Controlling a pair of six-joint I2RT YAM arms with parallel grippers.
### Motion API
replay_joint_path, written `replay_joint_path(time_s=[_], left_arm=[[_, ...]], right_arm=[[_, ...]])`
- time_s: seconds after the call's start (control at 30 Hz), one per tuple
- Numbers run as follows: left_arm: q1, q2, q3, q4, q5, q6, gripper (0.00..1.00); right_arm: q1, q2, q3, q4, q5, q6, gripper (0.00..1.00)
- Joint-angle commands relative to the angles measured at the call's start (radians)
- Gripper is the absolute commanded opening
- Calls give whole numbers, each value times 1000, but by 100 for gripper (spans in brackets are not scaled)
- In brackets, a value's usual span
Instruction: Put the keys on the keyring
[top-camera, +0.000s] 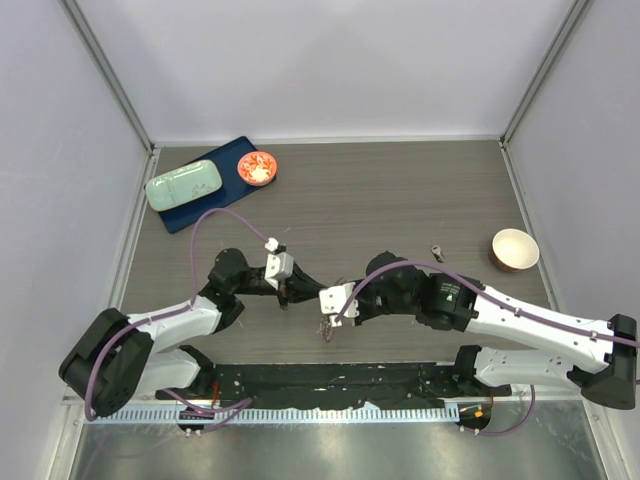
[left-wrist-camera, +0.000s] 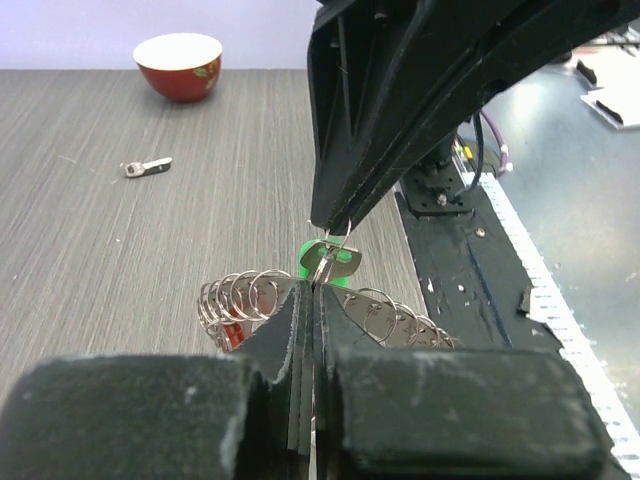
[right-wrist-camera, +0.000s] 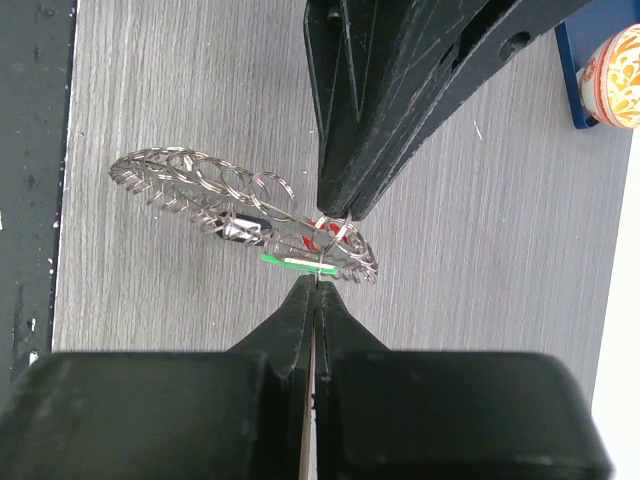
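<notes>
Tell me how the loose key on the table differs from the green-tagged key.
The loose key lies flat on the bare table near the red bowl; the green-tagged key sits at the keyring. The loose key shows no coloured tag; the green-tagged key has a bright green one. Nothing touches the loose key; the right gripper pinches the green-tagged key's small ring. Both are far smaller than the keyring.

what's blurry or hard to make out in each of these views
Left wrist: the left gripper is a soft blur at its near end, while the keyring and green tag are sharp. Right wrist: the right gripper is blurred up close; the keyring is crisp against the table grain. Top external: even light, faint shadows, but the keyring is only a tiny dark cluster.
</notes>
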Motion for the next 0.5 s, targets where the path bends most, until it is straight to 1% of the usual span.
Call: replay_joint_path(time_s=[0.0,0.07,0.1,0.2,0.23,0.3,0.33,0.4,0.47], left_arm=[[15,-47,-25,198,-127,-137,0],[15,-53,-30,228,-146,-183,0],[13,-56,-35,236,-178,-233,0],[11,-67,-55,279,-227,-301,0],[11,-70,-62,287,-276,-344,0],[10,-87,-75,294,-313,-384,0],[7,-93,-78,298,-360,-419,0],[2,-108,-88,298,-399,-441,0],[2,-122,-104,299,-494,-471,0]], right_arm=[[3,-31,-10,32,11,26,1],[3,-31,-17,52,11,34,1],[3,-33,-23,61,11,36,1],[5,-27,-37,93,9,46,1],[5,-25,-40,113,11,51,1],[6,-16,-52,135,17,63,1],[8,-11,-57,159,20,65,1],[8,7,-65,193,28,74,1],[8,24,-68,215,49,79,1]])
